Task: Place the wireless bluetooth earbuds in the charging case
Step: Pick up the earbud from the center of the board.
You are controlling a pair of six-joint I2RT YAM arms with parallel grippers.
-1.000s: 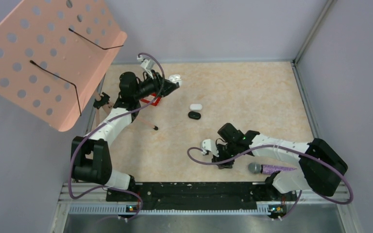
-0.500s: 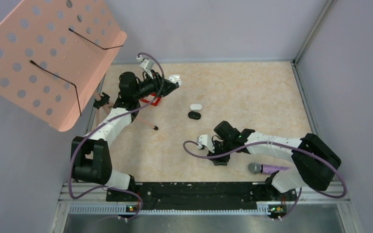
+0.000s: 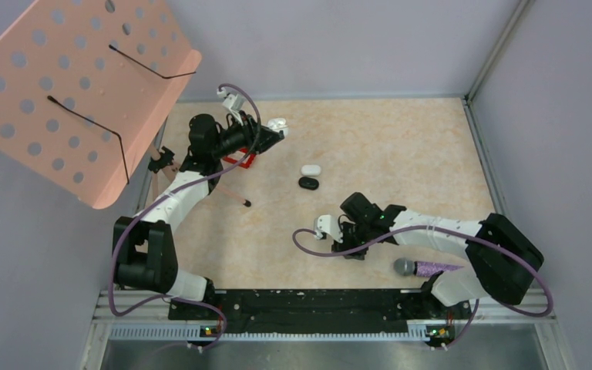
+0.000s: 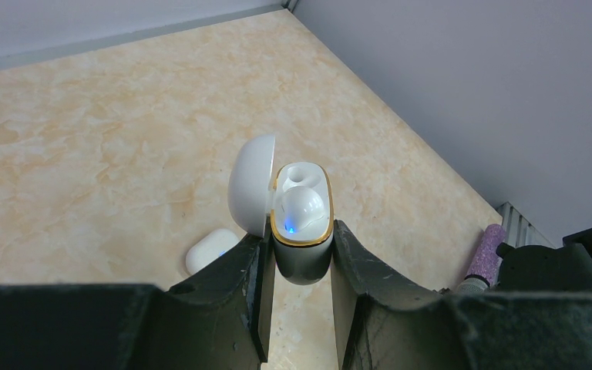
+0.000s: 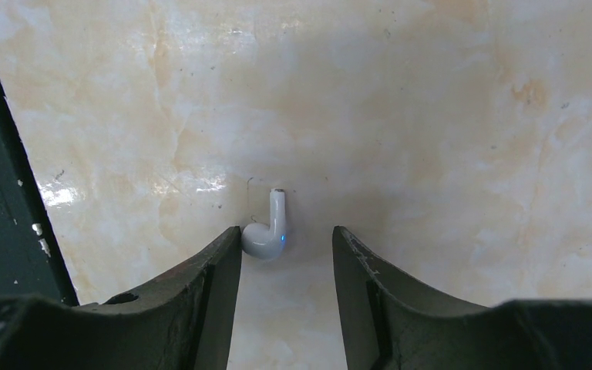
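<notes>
My left gripper (image 3: 272,132) is shut on an open white charging case (image 4: 301,264) with a gold rim and holds it up above the far left of the table. One white earbud (image 4: 301,206) sits in it with a blue light, and the slot behind it is empty. In the right wrist view my right gripper (image 5: 287,231) is open, low over the table, its jaws either side of a white stemmed earbud (image 5: 262,239). That bud lies on the table and touches the left finger (image 5: 227,254). In the top view my right gripper (image 3: 351,249) hides this bud.
A closed white case (image 3: 311,169) and a black case (image 3: 308,183) lie mid-table. A purple glitter microphone (image 3: 425,268) lies by the right arm's base. A pink perforated stand (image 3: 69,85) overhangs the far left. A small red object (image 3: 240,159) sits under the left arm.
My right gripper has shifted a little away from the near edge, over the loose earbud. The left arm and the case have not moved.
</notes>
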